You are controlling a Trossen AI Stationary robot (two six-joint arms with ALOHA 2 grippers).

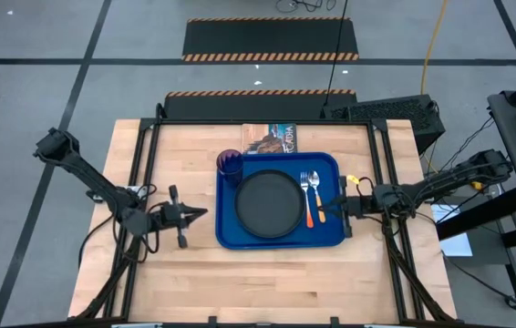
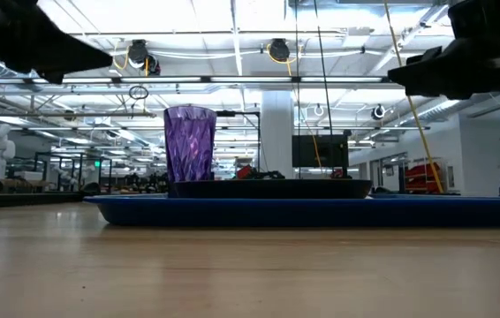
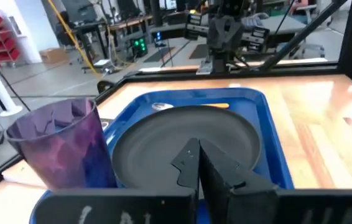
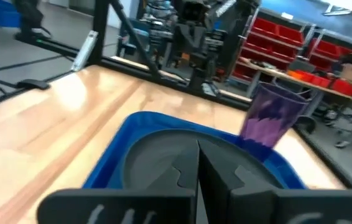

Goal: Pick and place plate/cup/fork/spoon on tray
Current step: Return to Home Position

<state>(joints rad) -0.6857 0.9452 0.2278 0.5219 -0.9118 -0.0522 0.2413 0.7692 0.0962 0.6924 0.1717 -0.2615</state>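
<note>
Plate, cup, fork, spoon on tray (both end effectors closed, empty).

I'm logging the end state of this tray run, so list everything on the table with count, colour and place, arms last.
tray: 1, bright blue, middle of the table.
plate: 1, dark grey-black, centre of the tray.
cup: 1, purple, upright in the tray's far left corner, beside the plate.
fork: 1, silver tines with orange handle, on the tray right of the plate.
spoon: 1, silver bowl with orange handle, on the tray just right of the fork.
booklet: 1, printed cover, flat at the table's far edge behind the tray.
left gripper: 1, dark, shut, over the table left of the tray.
right gripper: 1, dark, shut, at the tray's right edge.
</note>
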